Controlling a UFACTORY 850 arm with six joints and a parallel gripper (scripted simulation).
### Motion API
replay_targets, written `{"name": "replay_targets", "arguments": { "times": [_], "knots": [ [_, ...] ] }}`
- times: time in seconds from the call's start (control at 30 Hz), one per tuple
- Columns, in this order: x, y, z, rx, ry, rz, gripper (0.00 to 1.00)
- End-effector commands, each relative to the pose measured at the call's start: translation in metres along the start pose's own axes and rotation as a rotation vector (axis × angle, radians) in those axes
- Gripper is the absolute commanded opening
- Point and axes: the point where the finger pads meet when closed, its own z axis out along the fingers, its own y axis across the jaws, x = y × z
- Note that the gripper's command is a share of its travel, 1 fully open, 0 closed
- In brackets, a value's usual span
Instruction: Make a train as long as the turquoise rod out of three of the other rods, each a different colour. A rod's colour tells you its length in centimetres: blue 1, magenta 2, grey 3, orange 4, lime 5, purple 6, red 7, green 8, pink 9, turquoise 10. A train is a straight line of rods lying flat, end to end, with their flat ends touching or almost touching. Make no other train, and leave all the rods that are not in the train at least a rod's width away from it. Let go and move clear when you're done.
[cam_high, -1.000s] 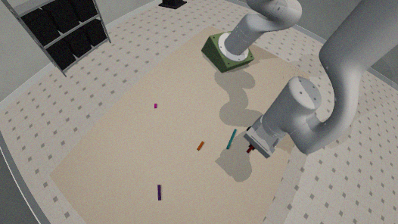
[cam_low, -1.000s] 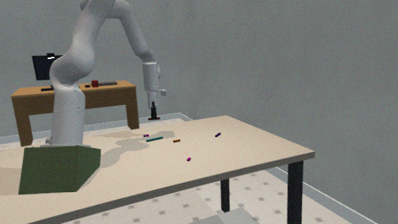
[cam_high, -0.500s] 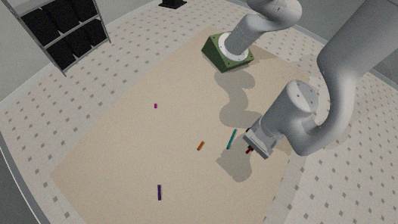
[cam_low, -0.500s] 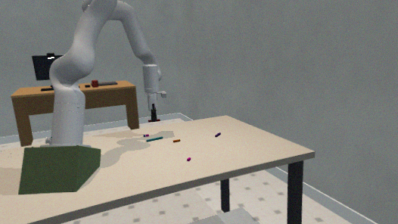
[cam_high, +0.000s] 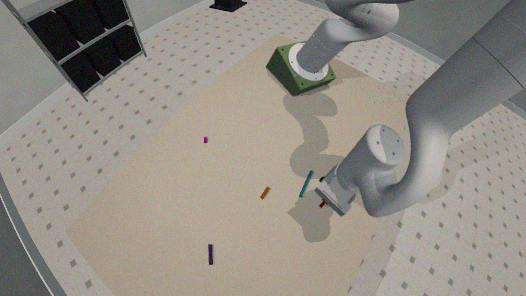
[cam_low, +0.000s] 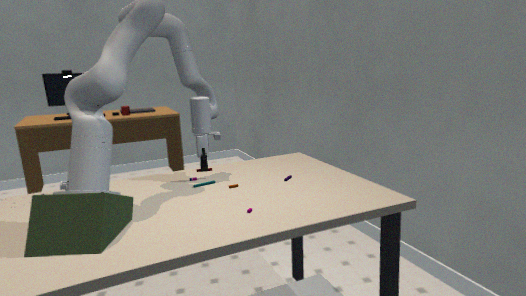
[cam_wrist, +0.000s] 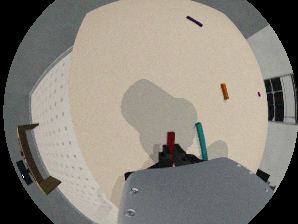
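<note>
Jaws narrow, clamped on red (cam_high: 322, 204) (cam_low: 199, 170) (cam_wrist: 171, 139). I think the blue-magenta pair (cam_low: 193, 179), baseward of the jaws, is train started; red's left to add, then release and clear.

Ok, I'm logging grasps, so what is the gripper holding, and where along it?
The gripper holds the red rod, apparently near its middle.

Smooth pale-grey rounded arm (cam_high: 430, 150) (cam_low: 102, 75), dark screws, black fingers (cam_low: 204, 162)
</note>
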Motion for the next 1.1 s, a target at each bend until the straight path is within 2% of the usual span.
{"name": "replay_targets", "arguments": {
  "times": [0.0,0.3,1.07],
  "knots": [
    [0.0014,-0.0017,0.0173,0.014,0.009,-0.002,0.04],
    [0.0015,-0.0019,0.0259,0.014,0.009,-0.002,0.04],
    [0.0015,-0.0019,0.0261,0.014,0.009,-0.002,0.04]
  ]
}}
